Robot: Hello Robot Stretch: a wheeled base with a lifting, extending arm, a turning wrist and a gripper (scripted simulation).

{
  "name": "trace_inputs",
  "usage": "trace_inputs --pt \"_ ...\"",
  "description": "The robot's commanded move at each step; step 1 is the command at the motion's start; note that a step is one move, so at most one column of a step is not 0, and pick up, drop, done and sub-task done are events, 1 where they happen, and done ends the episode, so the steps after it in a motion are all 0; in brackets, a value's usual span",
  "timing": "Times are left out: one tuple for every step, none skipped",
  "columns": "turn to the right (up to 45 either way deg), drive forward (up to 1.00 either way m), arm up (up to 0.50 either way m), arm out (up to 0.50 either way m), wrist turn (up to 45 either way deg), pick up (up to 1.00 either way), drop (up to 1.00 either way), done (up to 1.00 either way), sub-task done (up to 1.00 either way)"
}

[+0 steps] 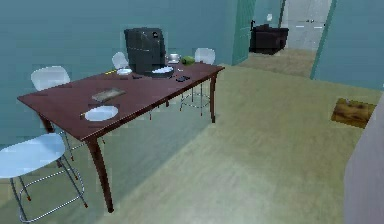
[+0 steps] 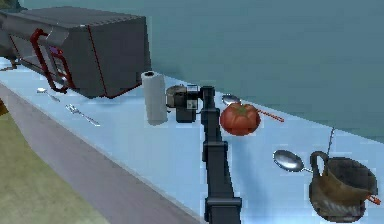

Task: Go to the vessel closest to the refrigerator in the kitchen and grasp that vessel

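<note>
On the counter (image 2: 125, 135), a small dark vessel (image 2: 176, 96) sits just left of our tool (image 2: 188, 108) in the arm side view; we cannot tell the tool's state or whether it holds anything.

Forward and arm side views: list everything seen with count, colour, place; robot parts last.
Table: one, reddish brown, forward view's left.
Chairs: four, white, around table.
Plates: several, white, on table.
Boxy machine: one, black, table's far end.
Counter: one, pale blue, arm side view.
Appliance: one, dark grey, counter's left.
Paper roll: one, white, counter's middle.
Fruit: one, red, right of arm.
Spoon: one, silver, beside jug.
Jug: one, brown, counter's right.
Arm: one, dark, from bottom edge.
Gripper: one, dark, arm's far end.
</note>
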Motion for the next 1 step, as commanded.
trace_inputs --pt "0.0 0.00 0.00 0.00 0.0 1.00 0.00 0.00 0.00"
